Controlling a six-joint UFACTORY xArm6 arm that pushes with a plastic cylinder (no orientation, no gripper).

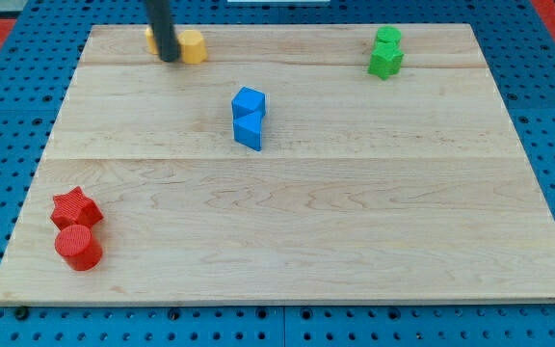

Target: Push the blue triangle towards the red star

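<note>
Well, your blue triangle [249, 133] sits near the middle of the board, a little toward the view's top. It touches a second blue block [249, 100] just above it, and the two look stuck together as one small pile. The red star [75, 207] is far off, down at the view's bottom left, with a red round block [78, 248] touching it from below. So the triangle and the star are well apart, and nothing sits between them on the wooden board [355, 231].

Your tip [169, 58] is up at the view's top left, right against a yellow block [192, 45]. It is not near the triangle at all. There is no gripper here, only the rod, so nothing opens or shuts.

I think the job has hardly begun. You would need to bring the tip round to the upper right side of the triangle, then push it down and left toward the star. Watch the other blue block, since it may tag along. Two green blocks [386, 53] sit at the top right, out of the way.
</note>
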